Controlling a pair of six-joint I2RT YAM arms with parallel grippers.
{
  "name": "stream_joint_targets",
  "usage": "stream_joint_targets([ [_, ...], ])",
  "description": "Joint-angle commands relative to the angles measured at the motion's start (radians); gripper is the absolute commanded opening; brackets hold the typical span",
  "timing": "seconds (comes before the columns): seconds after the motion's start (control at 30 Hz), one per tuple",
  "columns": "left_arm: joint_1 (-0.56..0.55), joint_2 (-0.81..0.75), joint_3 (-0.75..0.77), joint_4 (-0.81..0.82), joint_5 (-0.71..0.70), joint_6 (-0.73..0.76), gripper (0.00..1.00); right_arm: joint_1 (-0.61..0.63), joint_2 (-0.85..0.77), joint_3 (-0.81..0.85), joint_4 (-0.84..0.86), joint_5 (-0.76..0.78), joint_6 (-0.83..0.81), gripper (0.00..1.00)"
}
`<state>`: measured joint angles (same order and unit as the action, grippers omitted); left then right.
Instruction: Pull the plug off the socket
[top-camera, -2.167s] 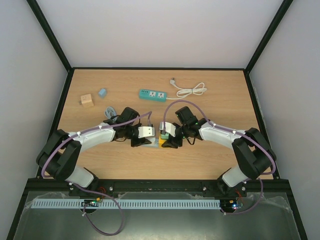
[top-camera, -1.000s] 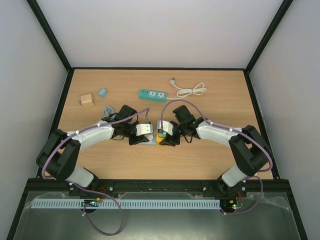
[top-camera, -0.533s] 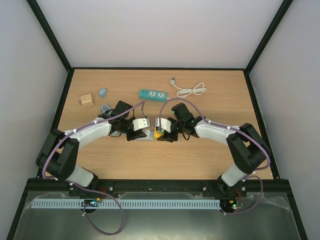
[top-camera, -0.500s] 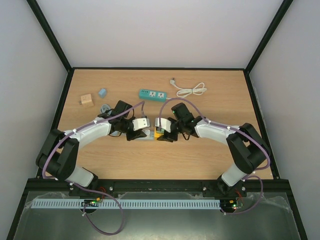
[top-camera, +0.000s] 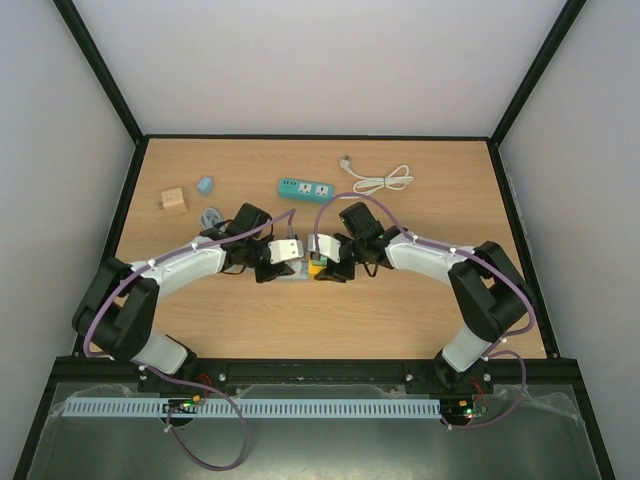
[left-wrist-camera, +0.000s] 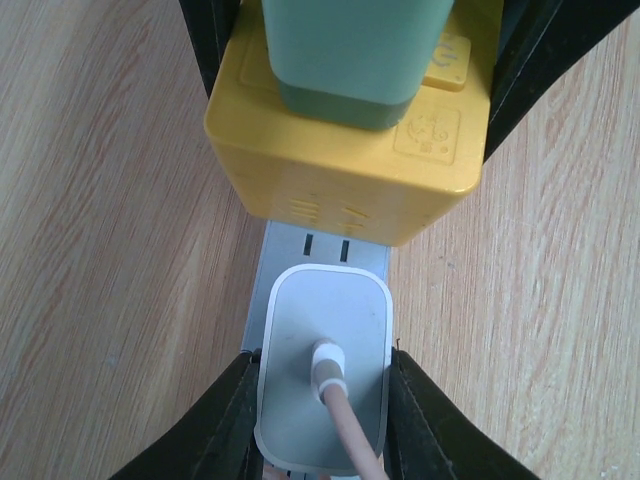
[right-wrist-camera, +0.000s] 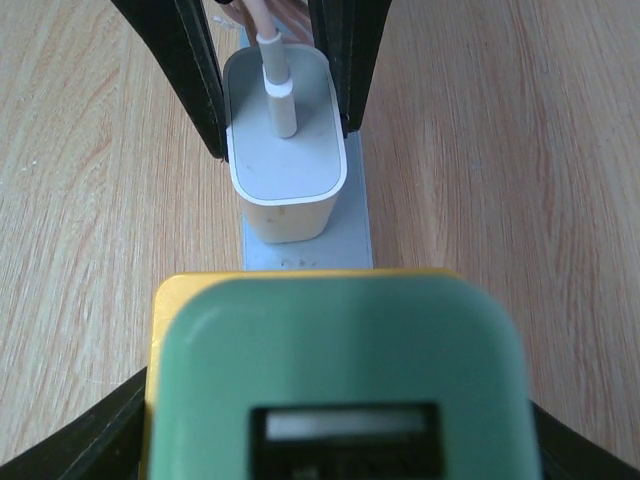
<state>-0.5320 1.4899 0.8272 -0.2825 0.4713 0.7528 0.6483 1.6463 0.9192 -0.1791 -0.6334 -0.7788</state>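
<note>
Grasp made, pull not yet begun. Left pincer (left-wrist-camera: 322, 410) clamps the white plug (right-wrist-camera: 300, 190), seated in the grey socket strip (left-wrist-camera: 325, 245) mid-counter (top-camera: 400, 300). Right pincer (left-wrist-camera: 365, 50) clamps the yellow adapter (left-wrist-camera: 340, 170) at the plug's 3 o'clock. Next, likely: left draws straight out while right braces.

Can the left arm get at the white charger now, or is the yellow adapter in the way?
Probably yes. The left gripper clasps the white charger on both sides; the yellow adapter, held by the right gripper, sits further along the grey strip, apart from it.
</note>
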Motion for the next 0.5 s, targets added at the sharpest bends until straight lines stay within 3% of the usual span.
stream_joint_targets([
  [0.0,-0.018,-0.026,0.048,0.087,0.201,-0.079,0.15,-0.01,0.066,-0.005,-0.151,0.204,-0.01,0.1],
  [0.2,0.017,-0.02,0.077,0.075,0.273,-0.111,0.15,-0.01,0.079,0.007,-0.169,0.205,-0.009,0.1],
  [0.47,0.099,-0.047,0.113,-0.032,0.277,-0.041,0.15,-0.015,0.073,0.004,-0.171,0.199,-0.005,0.1],
])
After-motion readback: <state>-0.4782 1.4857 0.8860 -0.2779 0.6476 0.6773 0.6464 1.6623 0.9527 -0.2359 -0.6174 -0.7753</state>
